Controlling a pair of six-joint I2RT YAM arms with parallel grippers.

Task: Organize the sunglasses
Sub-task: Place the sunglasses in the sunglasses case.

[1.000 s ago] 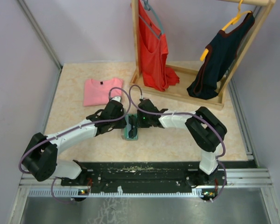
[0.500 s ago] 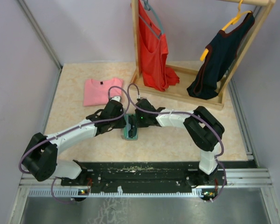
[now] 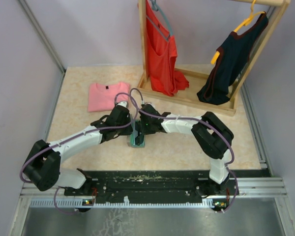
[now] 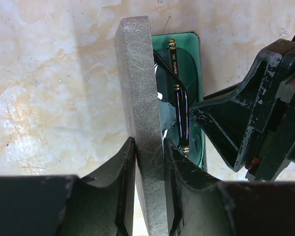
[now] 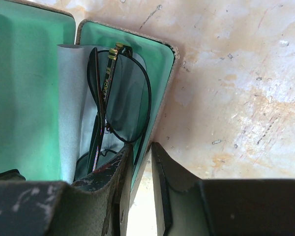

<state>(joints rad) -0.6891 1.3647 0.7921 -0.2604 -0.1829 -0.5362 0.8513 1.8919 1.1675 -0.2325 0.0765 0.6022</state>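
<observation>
Both pinch grey textured case [image 4: 136, 83]: left fingers [image 4: 120, 182] lid, right fingers [image 5: 115, 182] rim; thin wire-frame sunglasses [image 5: 107, 83] likely fragile; hold bridge

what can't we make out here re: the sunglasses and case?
- Top view: the case and its contents, partly covered by the two wrists.
- Left wrist view: part of the sunglasses, hidden behind the upright lid.
- Right wrist view: the near end of the sunglasses and of the cloth, behind the right jaws. It is unclear whether those jaws pinch the case rim.
</observation>
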